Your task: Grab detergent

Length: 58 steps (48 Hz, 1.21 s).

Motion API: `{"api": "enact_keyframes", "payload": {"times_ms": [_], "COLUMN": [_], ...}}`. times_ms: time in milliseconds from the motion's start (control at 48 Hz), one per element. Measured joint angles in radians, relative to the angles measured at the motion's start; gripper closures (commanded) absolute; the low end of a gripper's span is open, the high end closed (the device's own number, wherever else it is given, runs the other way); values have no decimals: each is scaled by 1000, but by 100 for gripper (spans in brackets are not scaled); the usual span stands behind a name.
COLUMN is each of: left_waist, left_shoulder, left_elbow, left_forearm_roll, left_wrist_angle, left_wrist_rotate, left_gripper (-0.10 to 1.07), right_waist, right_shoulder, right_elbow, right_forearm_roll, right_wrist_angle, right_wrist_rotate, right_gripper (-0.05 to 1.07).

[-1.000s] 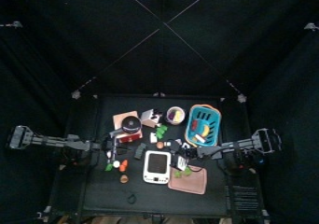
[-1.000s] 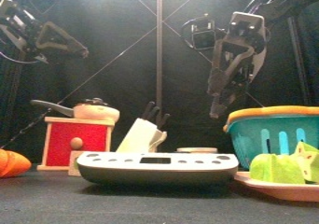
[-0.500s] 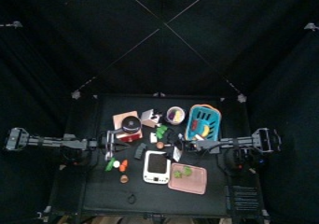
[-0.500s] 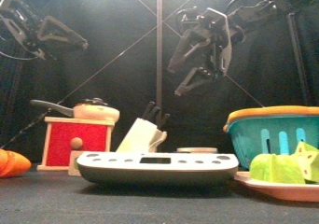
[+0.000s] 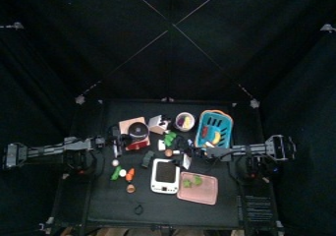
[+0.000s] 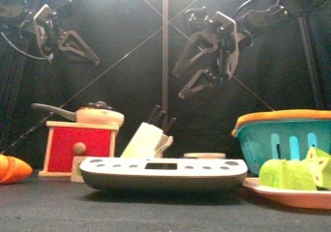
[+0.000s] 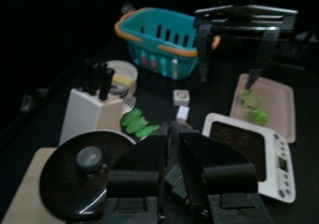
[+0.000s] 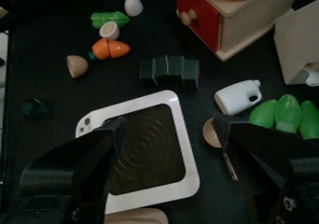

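Approach step: right end effector (image 8: 169,158) hangs released above the scale (image 8: 147,153), near counter (image 5: 98,186) centre. Next: descend on white detergent (image 8: 237,97) w/ jaws astride. Left end effector (image 7: 174,167) clenched, empty.

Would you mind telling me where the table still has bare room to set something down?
In the top view, bare table shows along the front edge, below the white scale and the plate. The front left corner is also free. The middle is crowded: red grinder, knife block and teal basket sit close together, toy food scattered between them.
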Motion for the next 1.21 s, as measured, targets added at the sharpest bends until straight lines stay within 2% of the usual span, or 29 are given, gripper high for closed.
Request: {"api": "enact_keyframes", "payload": {"times_ms": [125, 271, 375, 688, 812, 938, 1083, 1208], "left_waist": [46, 58, 67, 71, 71, 71, 58, 48], "left_shoulder": [41, 95, 100, 81, 78, 75, 72, 66], "left_elbow": [-18, -28, -28, -14, -6, 20, 58, 84], "left_forearm_roll": [48, 61, 74, 84, 84, 84, 83, 80], "left_wrist_angle": [21, 23, 21, -32, -60, -130, -213, -230], "left_wrist_rotate": [-3, -2, -2, -3, -6, -8, -5, -6], "left_gripper": [34, 21, 13, 12, 12, 12, 12, 12], "right_waist": [0, 0, 0, -31, -49, -77, -107, -118], "right_shoulder": [5, 6, 6, 66, 133, 209, 262, 290], "right_elbow": [12, 20, 23, 3, -49, -110, -201, -273], "right_forearm_roll": [-15, -18, -18, -18, -11, 12, 124, 167], "right_wrist_angle": [0, 0, 0, -2, -2, 18, 121, 224], "right_wrist_rotate": [2, 2, 3, 5, 6, 18, 95, 147], "right_gripper": [-1, -1, -1, -1, -1, 0, 0, 0]}}
